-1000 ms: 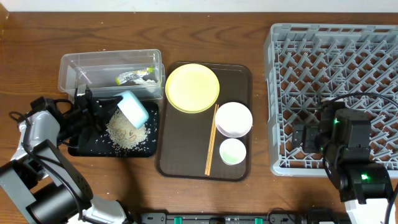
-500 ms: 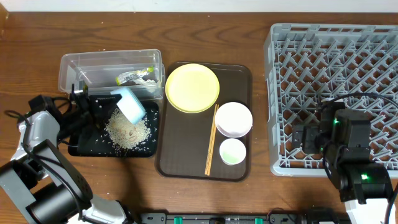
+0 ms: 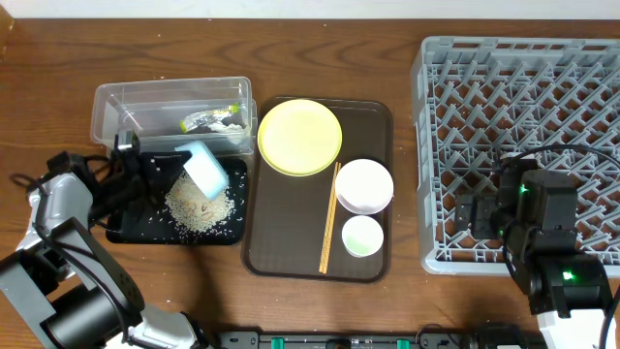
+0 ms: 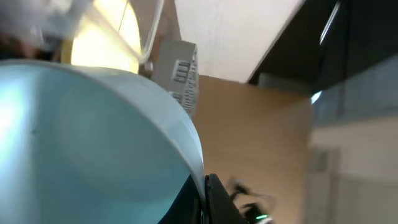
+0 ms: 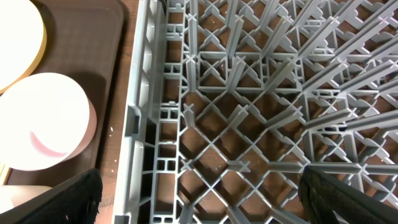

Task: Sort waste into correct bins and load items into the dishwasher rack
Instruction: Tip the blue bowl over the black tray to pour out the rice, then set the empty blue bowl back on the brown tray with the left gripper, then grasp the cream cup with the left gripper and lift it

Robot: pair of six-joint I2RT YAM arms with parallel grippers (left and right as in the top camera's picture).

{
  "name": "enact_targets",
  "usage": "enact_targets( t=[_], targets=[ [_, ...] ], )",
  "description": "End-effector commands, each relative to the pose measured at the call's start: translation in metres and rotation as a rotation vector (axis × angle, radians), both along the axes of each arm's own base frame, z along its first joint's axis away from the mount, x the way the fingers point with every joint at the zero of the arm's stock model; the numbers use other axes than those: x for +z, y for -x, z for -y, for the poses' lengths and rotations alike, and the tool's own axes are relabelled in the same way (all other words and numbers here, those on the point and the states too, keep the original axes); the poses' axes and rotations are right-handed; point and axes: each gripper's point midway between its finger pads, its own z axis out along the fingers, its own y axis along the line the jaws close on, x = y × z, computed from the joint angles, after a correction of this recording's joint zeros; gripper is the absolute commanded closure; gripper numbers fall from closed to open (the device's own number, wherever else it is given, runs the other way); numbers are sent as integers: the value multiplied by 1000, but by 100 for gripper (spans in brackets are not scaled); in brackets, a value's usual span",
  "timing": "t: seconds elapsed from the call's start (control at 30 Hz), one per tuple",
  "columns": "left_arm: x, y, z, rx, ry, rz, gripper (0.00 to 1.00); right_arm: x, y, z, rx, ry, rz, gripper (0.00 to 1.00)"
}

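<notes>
Overhead: a large dark brown rectangular serving tray [image 3: 281, 233] lies mid-desk on the brown wooden desk [image 3: 320, 58]. On its far-left corner sits the round yellow plate [image 3: 299, 137]. On its right half are the white bowl [image 3: 363, 185] and, nearer its front edge, the small white cup [image 3: 362, 236]. The pair of wooden chopsticks [image 3: 329, 218] lies lengthwise down its middle. Just left of the tray's front half is the shallow black rectangular tray [image 3: 126, 231], which holds the loose heap of white rice-like scraps [image 3: 199, 206]. Above that heap the left claw [image 3: 172, 165] is clamped on the rim of the light blue bowl [image 3: 204, 167], which is tipped on its side. Left of the tray's far half is the clear rectangular plastic tub [image 3: 107, 107] with the crumpled green-and-yellow wrapper [image 3: 208, 120] inside. To the tray's right stands the big grey plastic pegged rack [image 3: 436, 145], with the right claw [image 3: 475, 213] over the rack's front-left part.

Left wrist: the light blue bowl [image 4: 93, 143] fills the left of the view, and a dark fingertip [image 4: 214, 199] presses at its rim. The background is blurred.

Right wrist: the right claw [image 5: 199, 202] is spread wide and empty above the rack's [image 5: 249, 93] lattice. Beyond the rack wall lies the brown tray [image 5: 99, 37] with the white bowl [image 5: 46, 121] and the plate's [image 5: 18, 43] edge.
</notes>
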Motion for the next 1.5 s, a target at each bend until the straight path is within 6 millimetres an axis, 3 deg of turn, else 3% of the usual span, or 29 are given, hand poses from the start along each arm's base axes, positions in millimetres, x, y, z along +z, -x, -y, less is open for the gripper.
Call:
enact_targets(
  t=[0.0, 0.17, 0.33, 0.67, 0.8, 0.93, 1.1, 1.33, 1.47],
  targets=[
    [5, 0, -2, 26, 142, -133, 94, 11, -2, 2, -17, -13, 27, 1],
    [3, 0, -1, 7, 32, -1, 94, 11, -2, 2, -17, -13, 27, 1],
    [8, 4, 15, -47, -38, 85, 94, 11, -2, 2, -17, -13, 27, 1],
    [-26, 31, 108, -438, -519, 78, 94, 11, -2, 2, -17, -13, 28, 1],
    [-53, 42, 145, -598, -736, 75, 94, 11, -2, 2, -17, -13, 28, 1],
    [-78, 53, 170, -713, -969, 85, 94, 11, -2, 2, -17, -13, 28, 1],
    [-91, 59, 196, -773, -1175, 159, 93, 11, -2, 2, -17, -13, 28, 1],
    [-97, 64, 222, -789, -1265, 213, 93, 11, -2, 2, -17, -13, 28, 1],
    [-96, 62, 227, -786, -1264, 240, 68, 11, -2, 2, -17, -13, 28, 1]
  ],
)
